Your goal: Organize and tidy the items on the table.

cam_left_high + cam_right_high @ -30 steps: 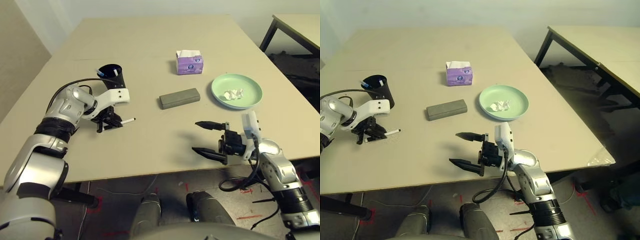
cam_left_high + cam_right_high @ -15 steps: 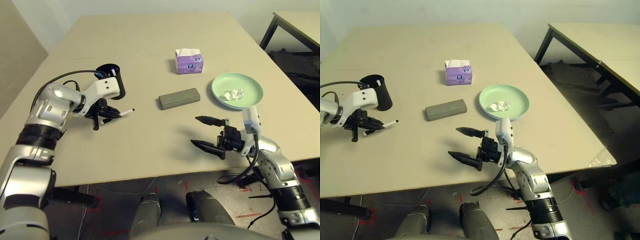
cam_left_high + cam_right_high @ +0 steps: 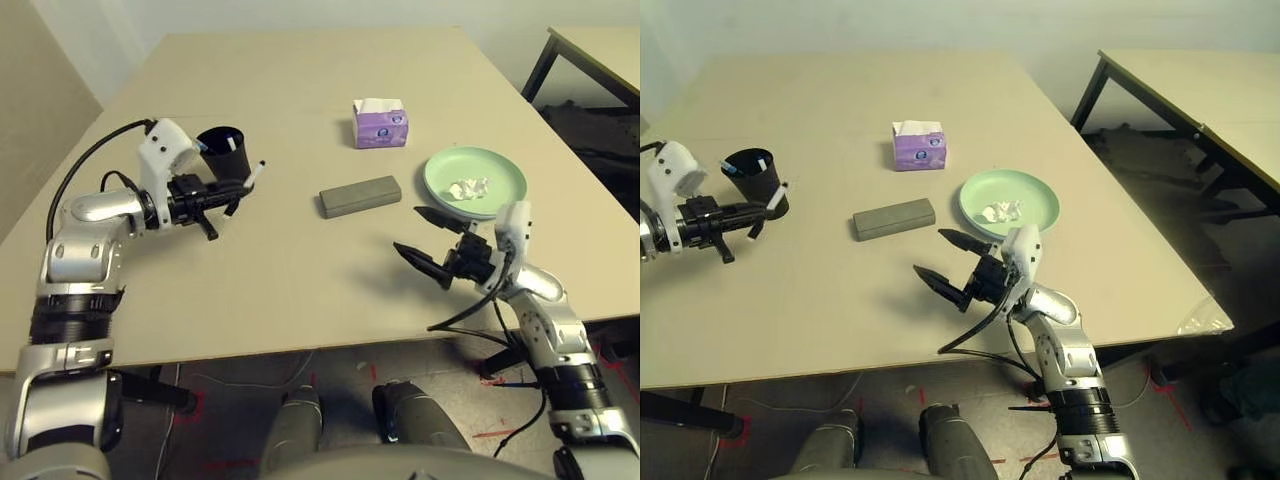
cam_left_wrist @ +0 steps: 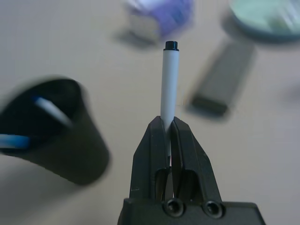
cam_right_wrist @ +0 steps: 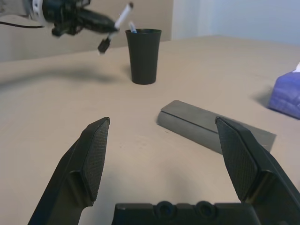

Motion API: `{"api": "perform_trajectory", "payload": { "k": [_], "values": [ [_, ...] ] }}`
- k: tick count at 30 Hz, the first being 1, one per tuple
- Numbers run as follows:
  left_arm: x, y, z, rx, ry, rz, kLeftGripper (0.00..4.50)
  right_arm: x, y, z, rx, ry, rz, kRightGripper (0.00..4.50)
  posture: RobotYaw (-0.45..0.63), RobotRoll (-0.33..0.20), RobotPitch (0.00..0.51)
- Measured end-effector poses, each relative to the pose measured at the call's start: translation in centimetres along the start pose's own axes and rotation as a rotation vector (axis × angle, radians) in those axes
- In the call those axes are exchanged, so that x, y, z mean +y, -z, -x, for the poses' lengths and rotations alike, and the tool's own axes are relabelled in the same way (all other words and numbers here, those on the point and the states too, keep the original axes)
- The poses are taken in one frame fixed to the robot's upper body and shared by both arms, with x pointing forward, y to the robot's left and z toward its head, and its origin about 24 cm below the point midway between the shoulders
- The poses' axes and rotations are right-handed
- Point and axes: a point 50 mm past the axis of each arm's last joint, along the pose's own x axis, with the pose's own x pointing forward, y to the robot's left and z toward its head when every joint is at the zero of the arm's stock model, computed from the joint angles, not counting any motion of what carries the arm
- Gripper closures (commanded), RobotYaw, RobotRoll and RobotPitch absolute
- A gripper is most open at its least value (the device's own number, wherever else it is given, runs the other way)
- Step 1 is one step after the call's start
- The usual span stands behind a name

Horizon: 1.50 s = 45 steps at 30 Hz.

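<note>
A purple tissue box (image 3: pixel 380 128), with white tissue raised at its top, was seen upright; a black-legged side table (image 3: pixel 1215 105) was placed well apart.

On the table we count one black cup (image 3: pixel 236 165), three markers (image 4: pixel 169 84) (two of them standing in that cup), one grey glasses case (image 3: pixel 360 197), one tissue box (image 3: pixel 380 125), one crumpled tissue (image 3: pixel 468 189) and two stacked plates (image 3: pixel 500 180).
</note>
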Motion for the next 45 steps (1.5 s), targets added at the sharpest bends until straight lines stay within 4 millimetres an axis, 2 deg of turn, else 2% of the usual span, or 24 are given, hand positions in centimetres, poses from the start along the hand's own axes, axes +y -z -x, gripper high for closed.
{"api": "perform_trajectory", "payload": {
  "k": [9,13,21,25,32,37,45],
  "values": [
    [-0.1,0.3,-1.2,-0.211,-0.261,0.157,4.48,0.2,0.3,-0.2,0.009,-0.016,0.003,0.00,-0.04,0.000,0.105],
    [0.1,-0.2,-1.7,-0.289,-0.344,0.187,4.48,0.2,0.3,-0.2,0.016,-0.014,0.010,0.00,-0.03,0.000,0.106],
    [2.1,-2.8,-3.3,-0.425,-0.440,0.162,4.48,0.3,0.5,-0.3,0.023,-0.016,0.009,0.00,-0.05,0.000,0.105],
    [3.4,-3.3,-4.9,-0.429,-0.475,0.146,4.48,0.3,0.5,-0.4,0.022,-0.016,0.010,0.00,-0.06,0.000,0.102],
    [4.3,-2.0,-6.1,-0.386,-0.512,0.151,4.48,0.3,0.5,-0.4,0.023,-0.005,0.010,0.00,-0.07,0.000,0.100],
    [4.5,-1.3,-6.2,-0.367,-0.515,0.135,4.48,0.3,0.5,-0.4,0.023,-0.003,0.010,0.00,-0.07,0.000,0.099],
    [3.8,0.2,-6.6,-0.331,-0.495,0.134,4.48,0.3,0.5,-0.4,0.025,-0.003,0.008,0.00,-0.06,0.000,0.104]
  ]
}}
